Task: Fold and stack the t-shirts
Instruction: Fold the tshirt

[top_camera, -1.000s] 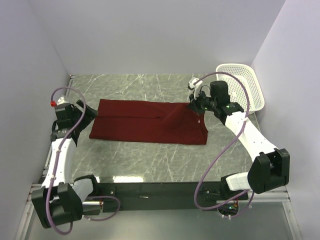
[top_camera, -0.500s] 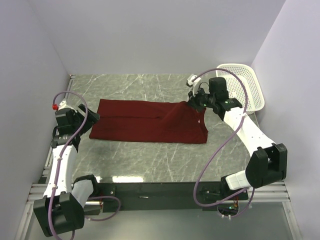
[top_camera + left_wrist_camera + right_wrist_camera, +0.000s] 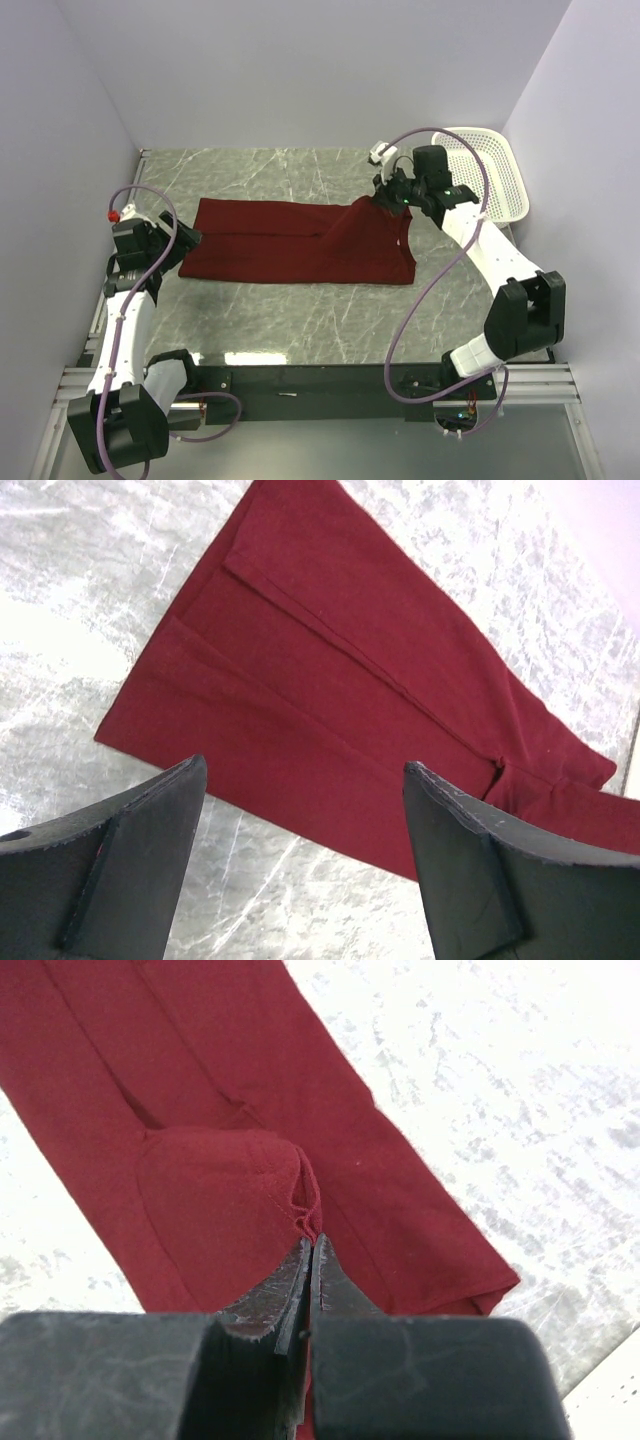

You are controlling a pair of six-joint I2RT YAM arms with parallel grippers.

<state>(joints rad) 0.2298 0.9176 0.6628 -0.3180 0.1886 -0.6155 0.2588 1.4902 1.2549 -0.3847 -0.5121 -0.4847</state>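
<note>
While the dark red cotton t-shirt [image 3: 290, 245], already folded into a long band, lay across the grey marbled table [image 3: 300, 310], the right gripper [image 3: 310, 1245] was clamped shut on a pinch of cloth at its right end, lifting it a little. The left gripper [image 3: 305, 770] hovered wide open and empty by the left end. The crosswise fold seemed in hand; next, the pinched end probably needed carrying leftward over the band.

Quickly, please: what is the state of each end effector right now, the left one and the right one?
The left end effector: open, holding nothing.
The right end effector: closed, pinching a raised fold of the t-shirt.
</note>
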